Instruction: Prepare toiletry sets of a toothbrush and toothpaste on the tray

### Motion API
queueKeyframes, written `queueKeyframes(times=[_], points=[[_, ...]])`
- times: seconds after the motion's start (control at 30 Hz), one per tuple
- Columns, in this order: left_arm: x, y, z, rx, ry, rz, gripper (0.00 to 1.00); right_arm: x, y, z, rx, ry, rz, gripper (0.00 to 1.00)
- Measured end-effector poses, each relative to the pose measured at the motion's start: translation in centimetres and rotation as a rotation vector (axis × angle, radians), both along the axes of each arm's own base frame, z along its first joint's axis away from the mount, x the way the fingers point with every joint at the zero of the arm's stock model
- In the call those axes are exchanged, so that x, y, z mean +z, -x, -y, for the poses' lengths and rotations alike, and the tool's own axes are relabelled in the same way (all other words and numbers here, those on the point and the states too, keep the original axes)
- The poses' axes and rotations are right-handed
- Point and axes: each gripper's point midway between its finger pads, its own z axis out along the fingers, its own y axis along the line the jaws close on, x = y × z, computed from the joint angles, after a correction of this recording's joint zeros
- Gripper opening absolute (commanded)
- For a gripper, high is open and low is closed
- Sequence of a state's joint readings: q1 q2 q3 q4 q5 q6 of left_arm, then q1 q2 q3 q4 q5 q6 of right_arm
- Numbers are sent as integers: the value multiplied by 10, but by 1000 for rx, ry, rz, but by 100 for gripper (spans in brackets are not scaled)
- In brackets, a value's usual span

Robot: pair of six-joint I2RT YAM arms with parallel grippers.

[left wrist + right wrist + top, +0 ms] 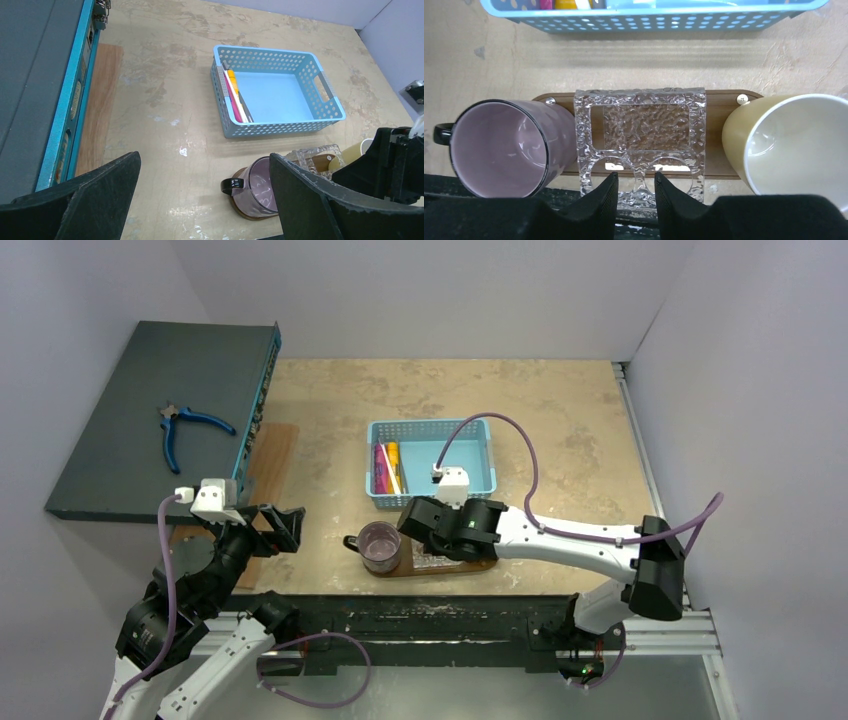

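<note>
The dark wooden tray [724, 102] lies at the table's near edge. On it stand a purple mug [499, 150], a clear glass holder [639, 127] and a pale yellow cup [794, 142]. My right gripper [636, 182] hovers at the holder's near edge, open by a narrow gap, with its fingers on either side of the holder's centre rib. The pink toothpaste [231, 96], the yellow toothpaste [232, 76] and the pale toothbrush [240, 104] lie along the left wall of the blue basket [280, 127]. My left gripper [204, 157] hangs wide open, left of the mug and holding nothing.
A dark grey box with a teal edge [160, 410] fills the far left, with blue-handled pliers [190, 425] on top. A lighter wooden board [272, 455] lies beside it. The blue basket [470, 455] sits just beyond the tray. A black metal rail [420, 615] borders the near edge.
</note>
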State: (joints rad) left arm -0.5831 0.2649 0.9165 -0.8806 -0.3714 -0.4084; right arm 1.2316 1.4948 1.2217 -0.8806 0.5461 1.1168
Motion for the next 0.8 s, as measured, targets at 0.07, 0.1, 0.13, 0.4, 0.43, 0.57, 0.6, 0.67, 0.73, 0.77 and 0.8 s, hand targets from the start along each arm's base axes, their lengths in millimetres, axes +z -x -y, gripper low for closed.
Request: queueKeyframes(times=[0.07,0.1,0.13,0.4,0.43,0.57,0.6,0.67,0.73,0.77,0.8], points=[[0,0,0,0,0,0,100,10,-3,0,-2,-5,21,36],[0,0,0,0,0,0,100,16,-4,-1,0,-10,31,36],[0,0,0,0,0,0,100,22,-6,-2,2,-16,40,37],[0,0,0,1,-1,-1,100,65,-20,-19,110,-52,133,40],[0,0,0,1,-1,-1,100,69,-24,-21,120,-54,145,39],[-1,-1,0,1,-3,-4,100,87,-49,-28,141,-59,193,39],[-1,-1,0,1,-4,-4,100,89,-57,-29,145,-60,198,39],[-1,-1,0,1,-5,-5,100,89,-72,-30,150,-59,205,39],[-1,-1,1,1,-6,-7,100,86,-88,-30,155,-50,205,39],[-1,-2,1,1,-7,-8,100,84,-97,-31,156,-43,206,40],[-1,-2,1,1,-7,-9,100,81,-104,-33,161,-37,202,40]])
